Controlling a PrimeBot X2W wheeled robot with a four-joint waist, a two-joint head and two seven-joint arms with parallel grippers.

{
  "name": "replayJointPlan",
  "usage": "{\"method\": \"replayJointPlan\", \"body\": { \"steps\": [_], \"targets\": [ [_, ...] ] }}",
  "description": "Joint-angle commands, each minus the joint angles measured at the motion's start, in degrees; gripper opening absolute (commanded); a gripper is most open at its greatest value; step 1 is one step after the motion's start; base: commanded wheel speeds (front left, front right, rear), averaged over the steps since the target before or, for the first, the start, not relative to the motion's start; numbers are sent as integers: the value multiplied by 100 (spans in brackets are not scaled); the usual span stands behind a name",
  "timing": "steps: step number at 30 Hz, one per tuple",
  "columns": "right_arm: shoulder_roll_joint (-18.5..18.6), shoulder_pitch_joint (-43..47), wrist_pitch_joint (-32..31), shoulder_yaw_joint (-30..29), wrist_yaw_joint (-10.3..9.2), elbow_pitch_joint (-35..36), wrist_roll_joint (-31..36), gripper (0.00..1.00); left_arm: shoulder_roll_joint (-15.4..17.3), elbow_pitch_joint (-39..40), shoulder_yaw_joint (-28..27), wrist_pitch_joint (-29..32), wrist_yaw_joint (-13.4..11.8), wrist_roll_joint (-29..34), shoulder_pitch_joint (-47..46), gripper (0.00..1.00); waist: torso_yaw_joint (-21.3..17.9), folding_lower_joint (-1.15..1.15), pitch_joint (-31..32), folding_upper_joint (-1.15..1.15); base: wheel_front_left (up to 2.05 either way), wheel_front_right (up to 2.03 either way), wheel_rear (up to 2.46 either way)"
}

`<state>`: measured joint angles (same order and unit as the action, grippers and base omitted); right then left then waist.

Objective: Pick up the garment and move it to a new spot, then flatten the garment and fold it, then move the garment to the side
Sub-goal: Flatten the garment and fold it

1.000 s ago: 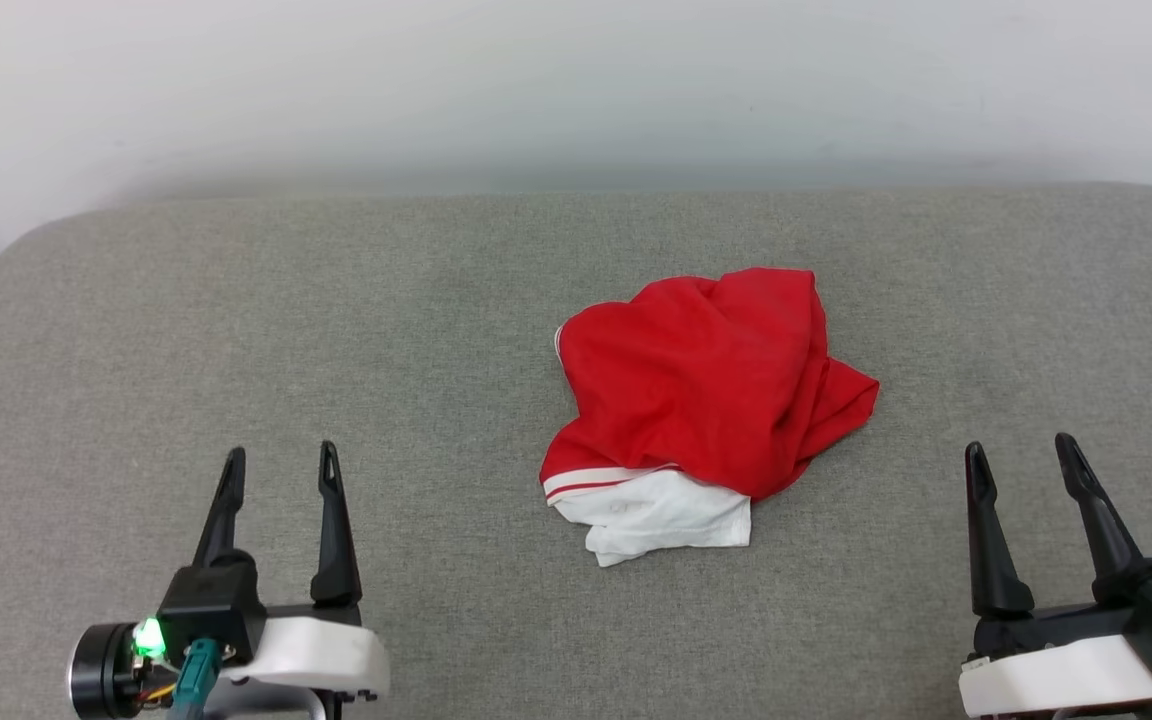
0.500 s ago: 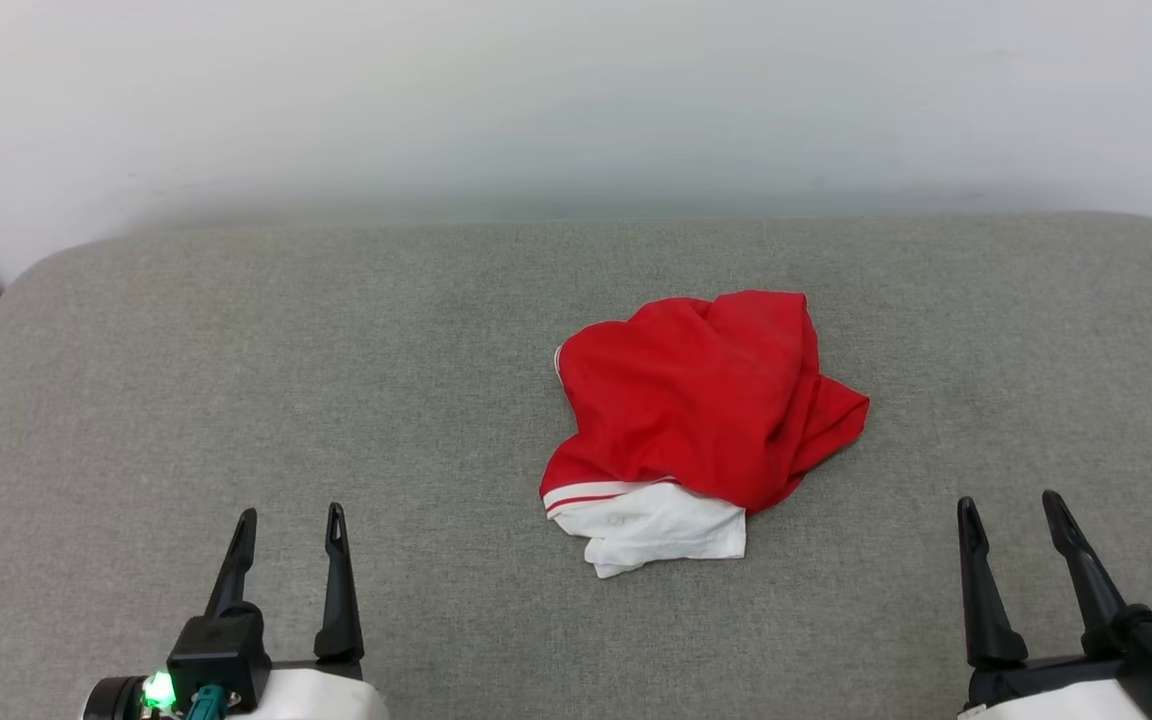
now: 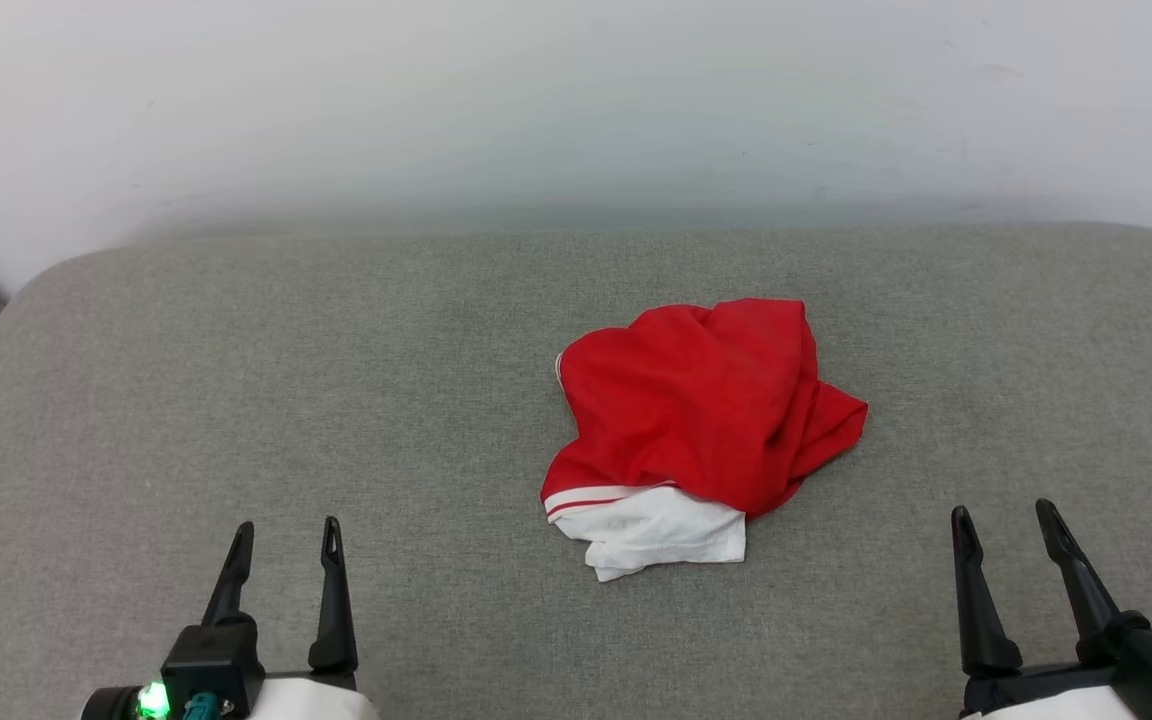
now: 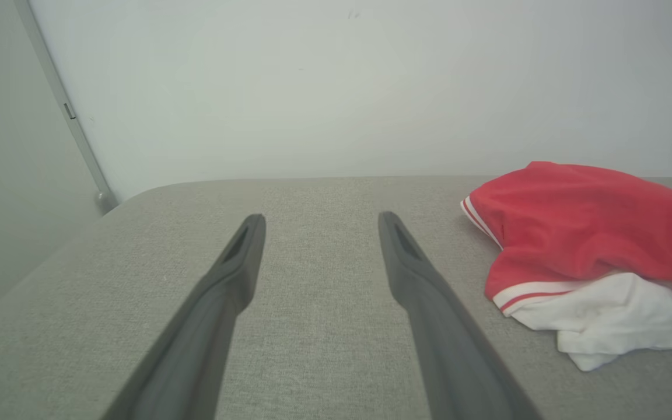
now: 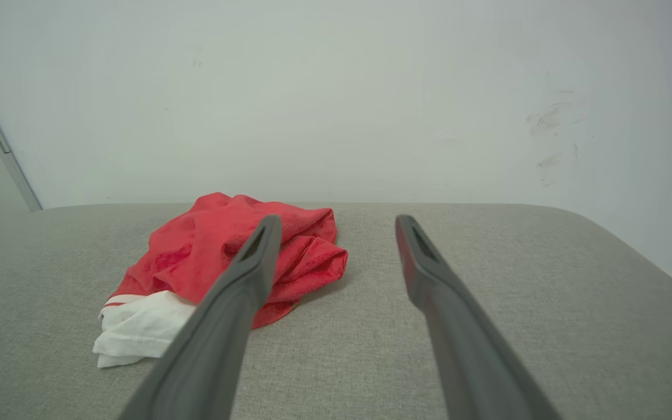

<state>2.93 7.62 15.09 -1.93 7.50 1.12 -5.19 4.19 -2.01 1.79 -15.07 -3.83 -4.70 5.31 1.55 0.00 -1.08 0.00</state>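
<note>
On grey cushion (image 3: 236, 380), crumpled garment (image 3: 696, 410), untouched

left pincer (image 3: 288, 525): I see it low at the left of my head view, jaws spread wide, both dark fingers (image 3: 334, 600) pointing up and away from me; the outer one leans a little inward, the inner one stands nearly straight.
left wrist: a white shell (image 3: 311, 702) shows at the bottom edge, with a green lamp (image 3: 149, 699) lit on the black block beside it.
right pincer (image 3: 1001, 509): low at the right, jaws just as wide, both fingers tilted slightly leftward at the tips.
right wrist: I can see the black block at the lower right corner.
wrist views: on each arm a wide gap shows between the tips.
</note>
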Motion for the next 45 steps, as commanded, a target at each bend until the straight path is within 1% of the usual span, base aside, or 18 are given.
{"method": "replayJointPlan", "body": {
  "steps": [1,3,6,7,9,12,16,20,23,26,31,34,39,45],
  "targets": [
    [-9,25,13,15,-2,22,-15,100,-19,23,-41,-15,39,59,-63,100,-5,0,-8,0,0,0,0],
    [-9,-20,13,21,-2,30,-5,100,-7,118,-125,-15,81,96,-201,100,-16,0,-32,0,0,0,0],
    [-9,-106,13,8,-2,53,15,100,91,263,-229,-15,228,140,-479,100,-21,0,-99,0,0,0,0],
    [-9,-127,13,7,-2,61,28,100,143,285,-242,-15,296,155,-601,100,-21,0,-128,0,0,0,0],
    [-9,-179,13,9,-2,66,51,100,240,215,-174,-14,553,85,-866,100,-27,0,-193,0,0,0,0],
    [-9,-282,12,12,-2,77,71,100,453,127,-188,-15,757,67,-1413,100,-47,0,-307,0,0,0,0],
    [-9,-423,13,42,-2,90,110,100,711,-5,3,53,965,13,-2188,100,-101,0,-476,0,0,0,0],
    [-9,-549,13,52,-2,108,123,100,981,-29,401,583,1085,-176,-2878,100,-168,0,-647,0,0,0,0],
    [-8,-629,13,68,-2,126,128,100,1217,50,833,1137,1119,-425,-3324,100,-228,0,-777,0,0,0,0],
    [-8,-711,13,72,-2,135,143,100,1540,180,1545,1753,1122,-866,-3732,100,-284,0,-912,0,0,0,0],
    [-9,-869,12,88,-2,149,147,100,2073,475,2719,2827,1122,-1831,-4390,100,-387,0,-1149,0,0,0,0],
    [-10,-960,12,99,-2,161,138,100,2396,597,3412,3571,1123,-2397,-4729,100,-459,0,-1279,0,0,0,0],
    [-9,-1082,12,141,-2,176,136,100,2797,782,4475,4539,1123,-3198,-5292,100,-589,0,-1487,0,0,0,0],
    [-9,-1253,13,170,-2,195,127,100,3103,803,5621,5289,1123,-3974,-5931,100,-739,0,-1741,0,0,0,0]
  ]
}}
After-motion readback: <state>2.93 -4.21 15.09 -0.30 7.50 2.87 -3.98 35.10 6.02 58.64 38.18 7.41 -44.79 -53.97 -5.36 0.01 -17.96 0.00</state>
